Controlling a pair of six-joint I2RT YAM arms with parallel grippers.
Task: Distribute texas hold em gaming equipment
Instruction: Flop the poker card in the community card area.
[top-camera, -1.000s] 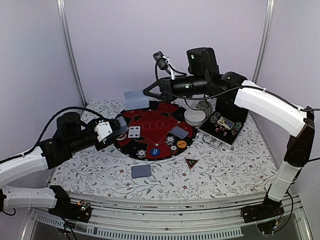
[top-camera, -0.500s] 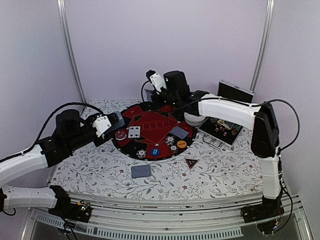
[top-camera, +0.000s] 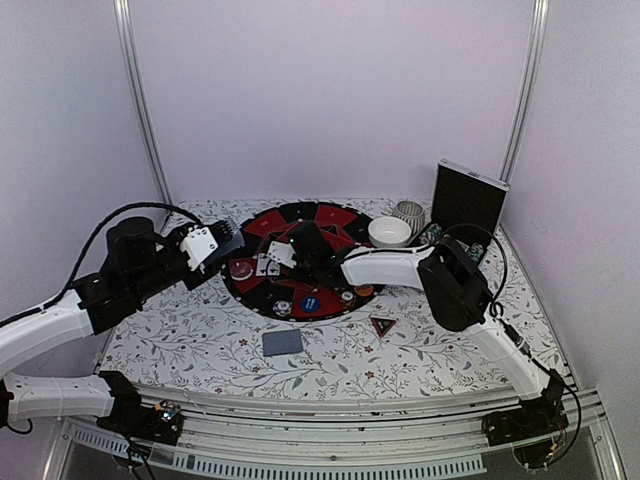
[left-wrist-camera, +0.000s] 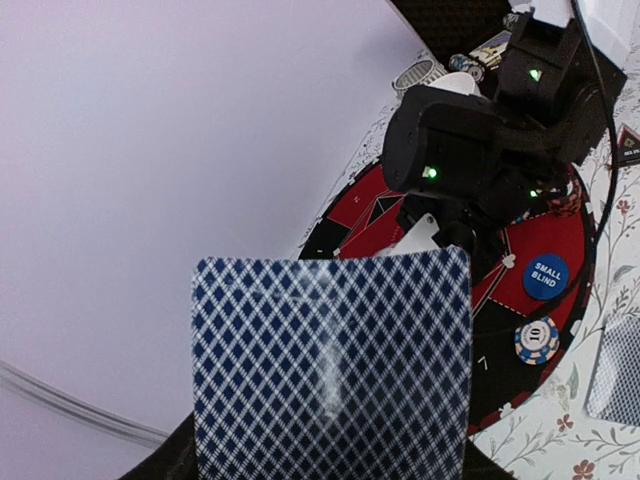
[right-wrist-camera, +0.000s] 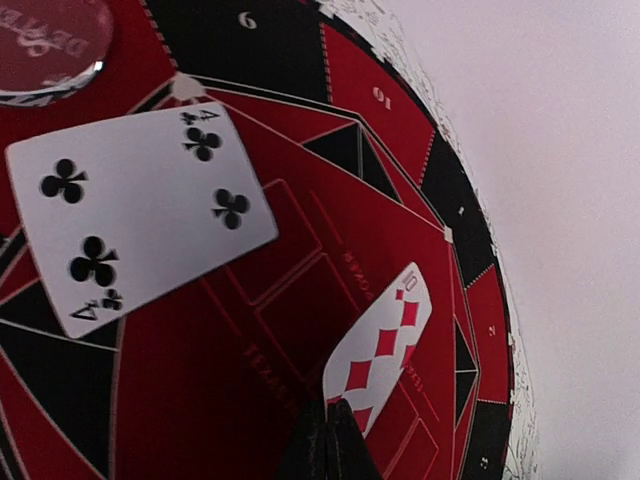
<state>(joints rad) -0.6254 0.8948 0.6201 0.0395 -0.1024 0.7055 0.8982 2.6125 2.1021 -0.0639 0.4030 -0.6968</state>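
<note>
the right gripper (right-wrist-camera: 326, 432) is low over the round red and black felt game mat (right-wrist-camera: 200, 400). its two fingers are pressed together on the bottom edge of a face-up ten of diamonds card (right-wrist-camera: 385, 340). this card leans over the red middle field, near the face-up four of clubs card (right-wrist-camera: 140, 215), which lies flat there. i judge the ten is held so low and tilted because it should be laid beside the four as a shared card. i cannot tell if it already touches the felt. a clear round dealer disc (right-wrist-camera: 45, 40) rests on the mat just beyond the four.

the left gripper (top-camera: 222, 242) hovers at the left rim of the mat, apart from the right arm. it holds a deck of playing cards with blue diamond-pattern backs (left-wrist-camera: 330, 370) upright before its own camera. its fingers show at both sides of the deck, gripping it by its side edges. probably it is kept aside to give the right arm room.

on the near part of the mat lie a blue "small blind" disc (left-wrist-camera: 549, 277), a striped-edge poker chip marked 10 (left-wrist-camera: 537, 340) and an orange disc (top-camera: 363, 290). a black-red triangular marker (top-camera: 383, 325) and a face-down grey-blue card (top-camera: 282, 343) lie on the flowered tablecloth (top-camera: 180, 340), which looks like dealing toward the near seats. the white bowl (top-camera: 390, 232) and the open black case (top-camera: 468, 200) stand at the far right.
</note>
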